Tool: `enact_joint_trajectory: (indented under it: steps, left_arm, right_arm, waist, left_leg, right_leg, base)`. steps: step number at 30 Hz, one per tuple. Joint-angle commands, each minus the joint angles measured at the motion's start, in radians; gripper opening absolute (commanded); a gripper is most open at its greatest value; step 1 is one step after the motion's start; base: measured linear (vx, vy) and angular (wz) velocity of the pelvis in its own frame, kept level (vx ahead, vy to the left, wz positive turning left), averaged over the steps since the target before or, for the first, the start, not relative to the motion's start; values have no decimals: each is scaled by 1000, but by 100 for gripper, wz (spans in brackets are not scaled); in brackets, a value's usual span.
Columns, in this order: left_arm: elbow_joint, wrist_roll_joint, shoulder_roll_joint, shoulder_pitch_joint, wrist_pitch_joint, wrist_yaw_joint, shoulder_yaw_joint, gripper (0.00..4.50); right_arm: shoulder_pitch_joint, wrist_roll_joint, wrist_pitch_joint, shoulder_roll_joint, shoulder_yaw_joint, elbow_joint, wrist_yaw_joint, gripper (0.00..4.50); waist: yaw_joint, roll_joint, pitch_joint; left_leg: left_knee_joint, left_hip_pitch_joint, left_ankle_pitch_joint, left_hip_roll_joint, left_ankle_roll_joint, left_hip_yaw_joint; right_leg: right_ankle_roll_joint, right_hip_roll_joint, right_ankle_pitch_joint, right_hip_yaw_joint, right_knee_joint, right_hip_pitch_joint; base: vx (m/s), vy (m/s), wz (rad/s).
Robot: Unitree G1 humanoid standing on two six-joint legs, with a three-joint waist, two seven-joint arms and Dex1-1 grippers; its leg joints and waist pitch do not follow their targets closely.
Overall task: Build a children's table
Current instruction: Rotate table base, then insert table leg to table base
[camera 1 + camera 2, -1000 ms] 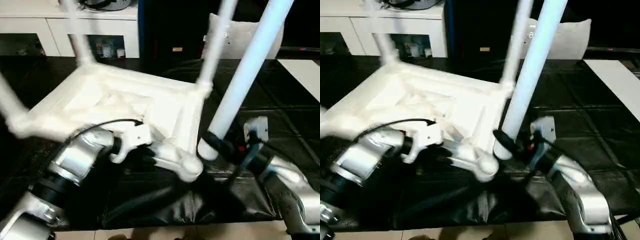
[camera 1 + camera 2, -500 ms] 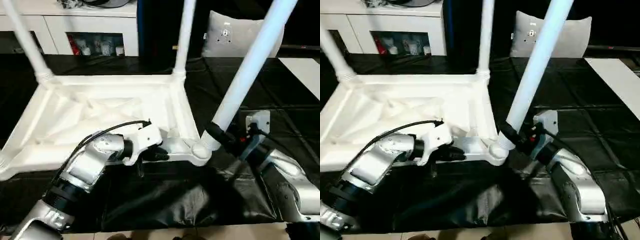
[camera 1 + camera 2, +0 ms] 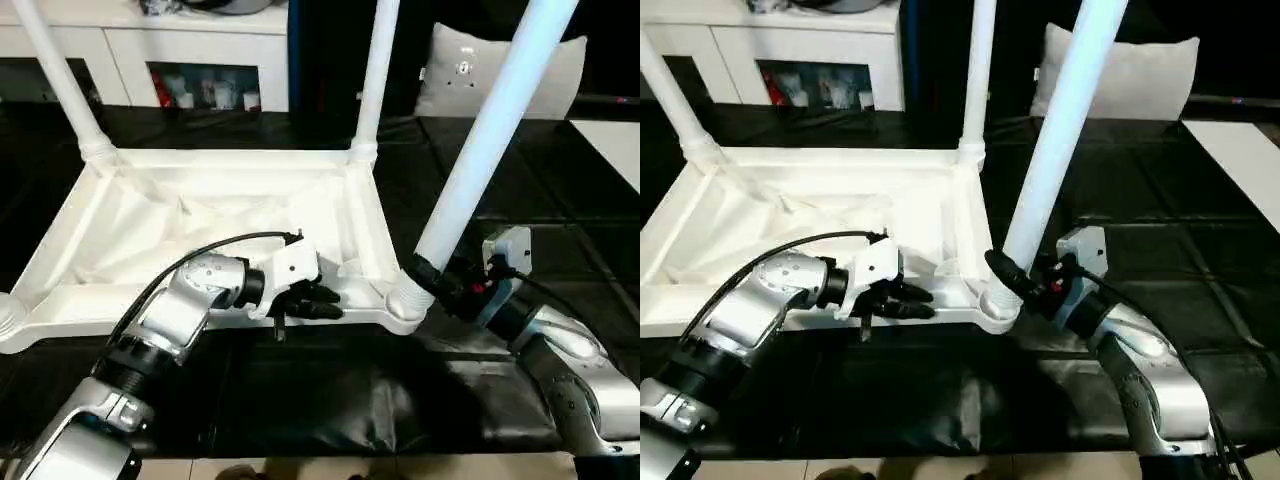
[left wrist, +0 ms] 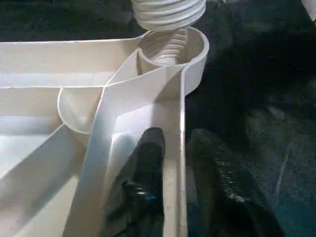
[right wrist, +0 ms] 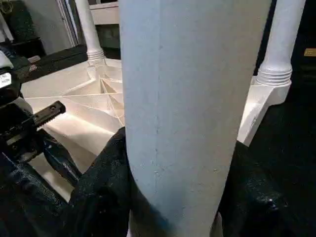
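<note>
Half done at the least, judging by the legs. Finding the white top (image 3: 200, 220) lying ribbed side up across the centre left of the head views, on the black table (image 3: 330, 400). Counting two legs standing upright in its far corners: the far left leg (image 3: 60, 85) at the upper left of the frame and the far right leg (image 3: 375, 80) at upper centre, both looking seated down to their collars.

Seeing the near left corner (image 3: 8, 312) cut by the left edge of the frame; not telling whether a leg is standing there.

Observing the right pincer (image 3: 432, 278) clenched around the base of the fourth leg (image 3: 480, 150), which is rising steeply toward the upper right of the frame. Noting in the left wrist view its threaded collar (image 4: 168, 10) hanging at the mouth of the near right socket (image 4: 173, 49), with the threads exposed. Judging it as not yet screwed home.

Finding the left pincer (image 3: 315, 303) placed at the top's near rim, just beside that socket, apparently steadying the top. Cannot tell whether it is clamping the rim or released.

Regarding as outstanding: lining the collar up squarely, turning the fourth leg in fully, confirming the near left corner, then setting the whole thing on its feet.
</note>
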Motion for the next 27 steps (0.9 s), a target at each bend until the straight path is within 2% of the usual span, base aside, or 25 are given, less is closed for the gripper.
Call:
enact_joint_trajectory:
  steps: [1, 6, 9, 12, 14, 17, 20, 27]
  left_arm:
    - [29, 15, -18, -22, -11, -3, -24, 134]
    - [72, 21, -51, -39, 1, -12, -36, 177]
    - [109, 14, -77, -54, -6, -21, -42, 179]
    - [149, 47, -87, -67, -50, 21, -48, 179]
    - [189, 62, -96, -79, -79, 50, -44, 150]
    - [203, 60, -97, -83, -85, 35, -42, 140]
    - [203, 71, -85, -82, -70, 17, -51, 106]
    - [215, 91, -64, -87, -84, -26, -81, 64]
  right_arm:
    - [5, -5, -20, 6, -13, -33, -15, 189]
    - [12, -3, -15, 7, -14, -56, -26, 189]
    - [15, 4, -3, 5, -15, -69, -31, 189]
    - [16, 4, 1, 4, -16, -76, -31, 189]
    - [19, 5, 6, 5, -15, -84, -35, 189]
    - [23, 6, 11, 5, -12, -95, -39, 189]
    - [26, 10, 19, 4, -9, -105, -40, 189]
    - [23, 15, 34, 4, -4, -116, -44, 189]
  waist:
    - [7, 5, -63]
    - [17, 5, -62]
    - [21, 5, -61]
    - [23, 4, -62]
    - [21, 3, -60]
    - [24, 2, -61]
    - [23, 2, -61]
    - [23, 1, -59]
  left_leg:
    - [-64, -1, -50, 73, 67, -22]
    - [-65, 2, -56, 76, 64, -22]
    - [-65, 2, -63, 74, 61, -22]
    - [-65, 2, -68, 75, 59, -23]
    - [-66, 2, -79, 75, 59, -23]
    - [-67, 1, -68, 76, 58, -24]
    - [-67, 2, -66, 77, 60, -24]
    - [-69, 2, -79, 77, 54, -24]
  right_leg:
    - [-203, -126, -45, 62, -69, 57]
    - [-205, -128, -38, 63, -70, 58]
    - [-203, -129, -49, 64, -72, 59]
    - [-197, -129, -53, 64, -72, 60]
    - [-195, -128, -66, 62, -76, 59]
    - [-186, -131, -70, 64, -74, 61]
    - [-193, -130, -52, 63, -72, 59]
    - [-190, -132, -92, 64, -76, 59]
  base:
    - [0, 0, 0]
    - [0, 0, 0]
    - [0, 0, 0]
    - [0, 0, 0]
    - [0, 0, 0]
    - [0, 0, 0]
    - [0, 0, 0]
    - [0, 0, 0]
